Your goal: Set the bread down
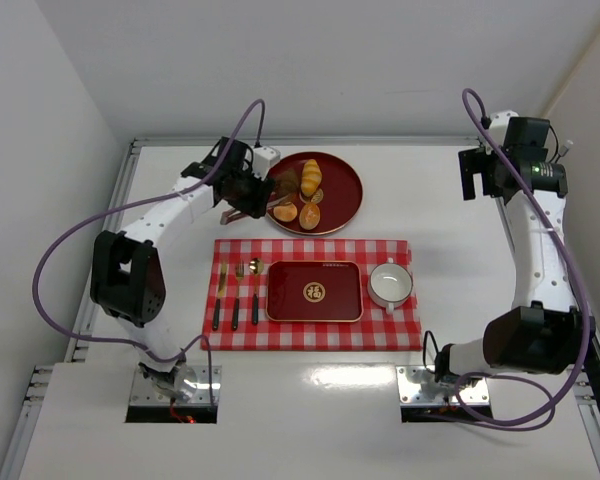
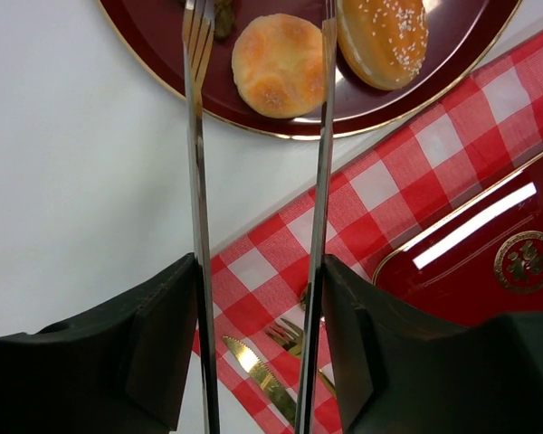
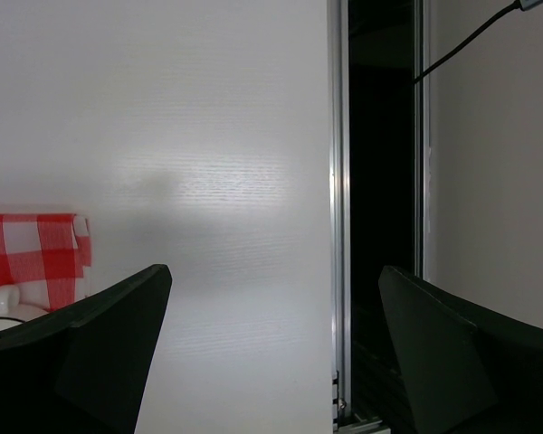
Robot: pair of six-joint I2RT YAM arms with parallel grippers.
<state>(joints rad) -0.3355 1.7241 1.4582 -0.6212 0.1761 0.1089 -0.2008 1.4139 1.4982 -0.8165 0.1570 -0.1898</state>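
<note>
The bread (image 2: 279, 65) is a small round golden bun on the round dark-red plate (image 2: 154, 54), beside a browner seeded roll (image 2: 383, 38). My left gripper (image 2: 258, 271) is shut on a pair of metal tongs (image 2: 197, 181). The two tong blades stand apart on either side of the bun, and I cannot tell whether they touch it. From above, the left gripper (image 1: 242, 195) sits at the plate's left edge, next to the bun (image 1: 285, 212). My right gripper (image 1: 477, 175) is open and empty at the far right, over bare table (image 3: 276, 298).
A long yellow roll (image 1: 310, 178) lies further back on the plate. A red checked cloth (image 1: 400, 325) carries a rectangular red tray (image 1: 314, 291), a white cup (image 1: 390, 284) and gold cutlery (image 1: 235, 295). The table's metal edge rail (image 3: 339, 226) runs beside the right gripper.
</note>
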